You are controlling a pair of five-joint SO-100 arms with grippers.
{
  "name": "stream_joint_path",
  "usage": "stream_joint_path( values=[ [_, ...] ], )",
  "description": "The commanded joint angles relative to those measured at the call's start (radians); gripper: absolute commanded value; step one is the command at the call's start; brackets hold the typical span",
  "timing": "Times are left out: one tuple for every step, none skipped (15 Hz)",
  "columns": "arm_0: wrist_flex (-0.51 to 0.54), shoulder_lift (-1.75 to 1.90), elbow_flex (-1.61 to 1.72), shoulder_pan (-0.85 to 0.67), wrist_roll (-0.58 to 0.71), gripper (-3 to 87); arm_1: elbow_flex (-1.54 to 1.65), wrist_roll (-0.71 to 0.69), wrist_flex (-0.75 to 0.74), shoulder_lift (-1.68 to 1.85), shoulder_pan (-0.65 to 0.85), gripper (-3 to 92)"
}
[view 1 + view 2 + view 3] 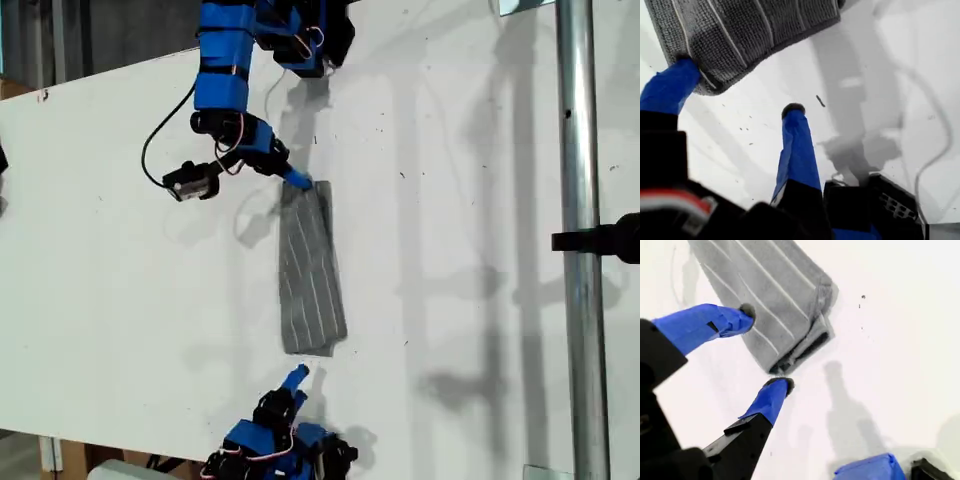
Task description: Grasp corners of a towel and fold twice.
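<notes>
White table (480, 250) all around, with a shiny pole (577, 200) down the exterior view's right.

Wide open at my first gripper (740, 87), up in the upper middle of the exterior view. One fingertip (682, 67) touching a corner (707, 85) of the towel (750, 30), the other out over bare table. Nothing held.

Wide open too at my second gripper (765, 349), low in the middle of the exterior view, just beside the towel's other end. Nothing held there either.

Between the two, one long thin grey strip of towel, already doubled over, with layers showing at the end.

Could go wrong like this:
- Pinching only the top layer, so coming apart when lifted.
- Pushing the corner along instead of catching it, so bunching up.
- Pulling one end sooner than the other, so ending up crooked.
</notes>
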Motion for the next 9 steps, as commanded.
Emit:
stream_joint_path(
  values=[
    [-0.146, 0.325, 0.238, 0.052, -0.028, 19.3, 0.192, 0.098, -0.066, 0.207, 0.018, 37.2],
    [-0.160, 0.486, 0.333, 0.063, -0.058, 17.7, 0.261, 0.127, -0.114, 0.236, 0.003, 37.3],
    [-0.160, 0.595, 0.362, 0.063, -0.057, 16.4, 0.273, 0.140, -0.175, 0.207, -0.015, 37.4],
    [-0.153, 0.615, 0.360, 0.060, -0.054, 15.6, 0.210, 0.133, -0.224, 0.110, -0.044, 37.7],
    [-0.153, 0.598, 0.360, 0.058, -0.054, 15.4, 0.091, 0.129, -0.216, -0.018, -0.064, 39.0],
    [-0.153, 0.595, 0.364, 0.063, -0.064, 15.6, 0.026, 0.129, -0.210, -0.083, -0.063, 39.2],
    [-0.155, 0.614, 0.380, 0.064, -0.080, 15.9, 0.025, 0.137, -0.227, -0.086, -0.048, 39.0],
    [-0.172, 0.663, 0.423, 0.071, -0.081, 14.7, 0.052, 0.160, -0.230, -0.066, -0.029, 39.1],
    [-0.193, 0.741, 0.471, 0.077, -0.066, 10.6, 0.109, 0.210, -0.232, -0.017, -0.011, 39.2]
  ],
)
